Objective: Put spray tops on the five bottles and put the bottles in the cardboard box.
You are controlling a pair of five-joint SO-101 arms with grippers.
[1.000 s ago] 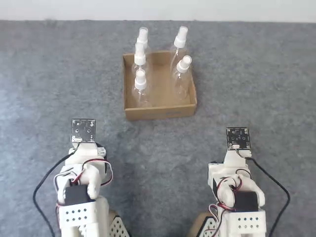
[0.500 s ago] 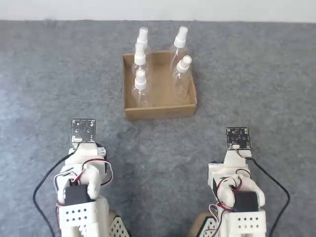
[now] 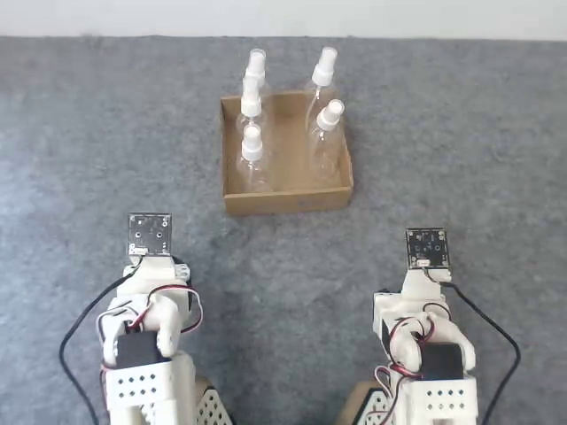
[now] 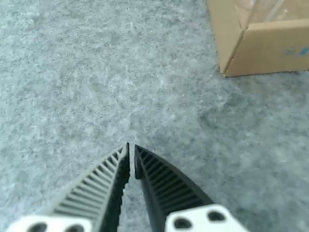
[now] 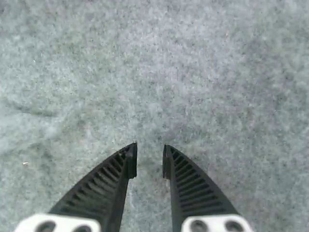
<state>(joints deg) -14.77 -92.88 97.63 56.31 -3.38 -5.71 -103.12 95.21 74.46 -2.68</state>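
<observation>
Fingers of the left gripper (image 4: 131, 148) are pressed together with their tips almost meeting, and they grip nothing. It hangs over bare grey carpet (image 3: 97, 133). In the high view the left arm (image 3: 146, 305) sits folded at the near edge of the table. Its wrist view shows one near corner of the cardboard box (image 4: 260, 48) ahead and off to one side, well apart from the fingertips.

Further along, the cardboard box (image 3: 288, 202) rests on the carpet, out ahead of both arms and roughly midway between them. Five clear bottles (image 3: 254, 170) stand upright inside it, three in a row along its left side and two along its right. Each bottle carries a white spray top (image 3: 252, 143). The tops of the two farthest bottles show past the box's far wall.

On the right, the right arm (image 3: 425, 328) is folded at the near edge too. The right gripper (image 5: 149, 155) has its fingers parted by a narrow gap with nothing between them, over bare carpet and well apart from the box.
</observation>
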